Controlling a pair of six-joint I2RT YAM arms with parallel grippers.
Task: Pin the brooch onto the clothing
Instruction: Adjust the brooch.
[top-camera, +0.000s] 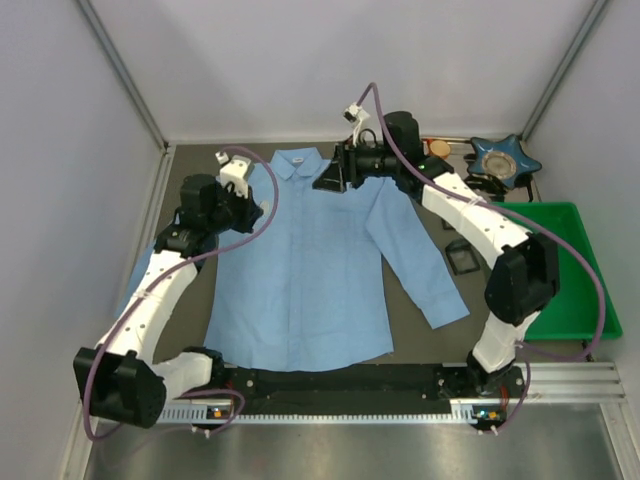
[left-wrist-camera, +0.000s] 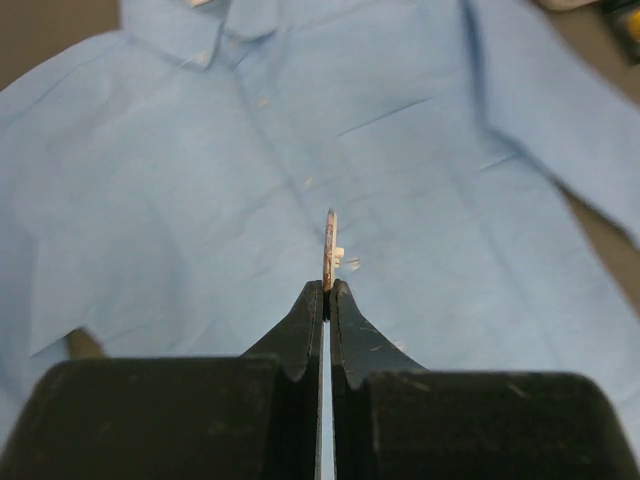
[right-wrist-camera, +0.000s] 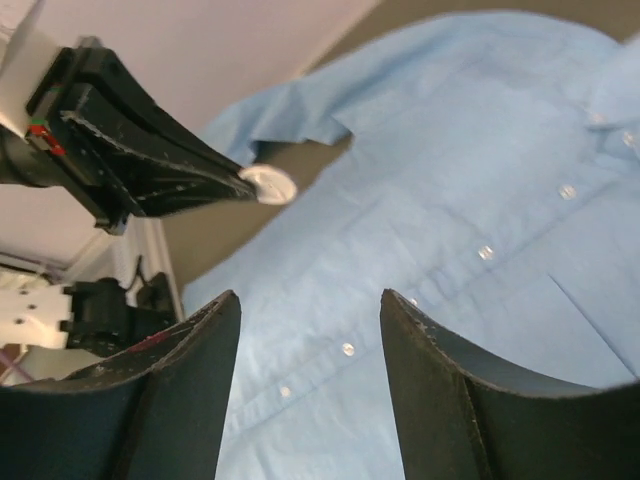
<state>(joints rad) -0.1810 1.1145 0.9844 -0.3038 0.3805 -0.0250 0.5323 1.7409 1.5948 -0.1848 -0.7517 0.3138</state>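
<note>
The clothing, a light blue button-up shirt (top-camera: 300, 260), lies flat on the dark table with its collar at the far side. My left gripper (left-wrist-camera: 327, 287) is shut on the brooch (left-wrist-camera: 329, 245), a thin pale disc seen edge-on, held above the shirt's (left-wrist-camera: 200, 200) chest. In the right wrist view the same brooch (right-wrist-camera: 270, 184) shows as a white round piece at the tips of the left gripper (right-wrist-camera: 240, 180). My right gripper (right-wrist-camera: 310, 300) stands open over the button placket of the shirt (right-wrist-camera: 480, 200), with nothing between its fingers. From above, the right gripper (top-camera: 330, 178) hangs near the collar and the left gripper (top-camera: 255, 207) over the shirt's left shoulder.
A green bin (top-camera: 570, 270) stands at the right edge. A blue star-shaped dish (top-camera: 505, 158) and a small orange object (top-camera: 438, 148) sit at the back right. Small black frames (top-camera: 462, 255) lie beside the right sleeve. Grey walls enclose the table.
</note>
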